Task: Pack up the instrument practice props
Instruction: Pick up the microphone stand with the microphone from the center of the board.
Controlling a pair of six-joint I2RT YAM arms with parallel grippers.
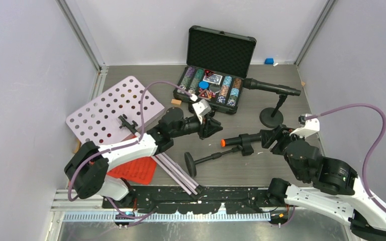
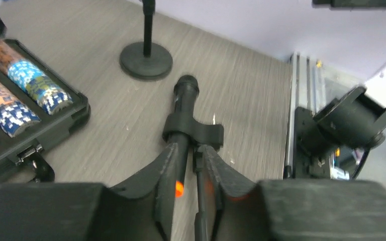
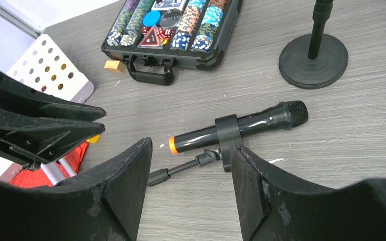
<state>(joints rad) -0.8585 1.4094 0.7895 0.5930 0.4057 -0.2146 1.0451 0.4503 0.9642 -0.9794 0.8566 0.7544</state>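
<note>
One black microphone [image 1: 241,139] with an orange end lies on the table, clipped to its fallen round-based pole [image 1: 206,158]. It also shows in the left wrist view [image 2: 186,95] and the right wrist view [image 3: 241,125]. My right gripper [image 1: 275,139] [image 3: 191,150] is open and empty, high above its head end. My left gripper [image 1: 215,128] [image 2: 196,150] is shut to a narrow slit, empty, and hovers above the orange end. The second microphone [image 1: 271,86] stands on its pole [image 1: 271,118] at the right. The white music rack [image 1: 113,108], its silver legs [image 1: 178,173] and the red pages [image 1: 133,170] lie at the left.
The open black poker chip case [image 1: 216,50] stands at the back centre, and in the right wrist view [image 3: 151,75]. A small yellow block [image 1: 176,102] lies by the rack, and a blue one [image 1: 269,61] by the back wall. Walls enclose the table.
</note>
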